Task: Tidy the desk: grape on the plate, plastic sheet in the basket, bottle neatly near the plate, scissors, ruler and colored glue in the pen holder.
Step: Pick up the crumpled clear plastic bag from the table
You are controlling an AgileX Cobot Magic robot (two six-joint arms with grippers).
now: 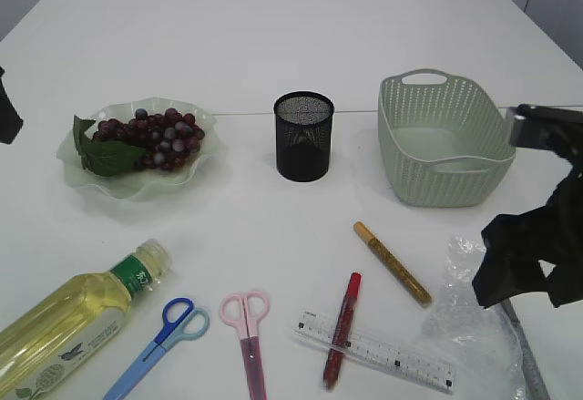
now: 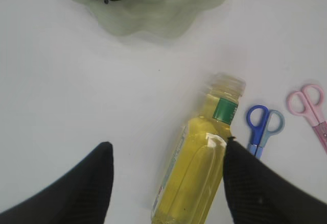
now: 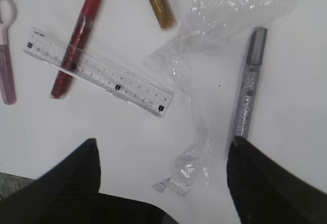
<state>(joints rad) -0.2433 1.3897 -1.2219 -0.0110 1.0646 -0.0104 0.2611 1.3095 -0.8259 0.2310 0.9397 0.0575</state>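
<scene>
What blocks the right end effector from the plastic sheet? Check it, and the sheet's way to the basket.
Nothing visible: the right end effector hangs open over the plastic sheet. The silver glitter glue lies beside the sheet. Bare table separates it from the basket.

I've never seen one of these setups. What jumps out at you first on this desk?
Dark purple grapes heaped on a frilly green glass plate at the left, and a black mesh pen holder mid-table beside a pale green basket. Up front lie a bottle of yellow liquid, blue scissors and pink scissors.
</scene>
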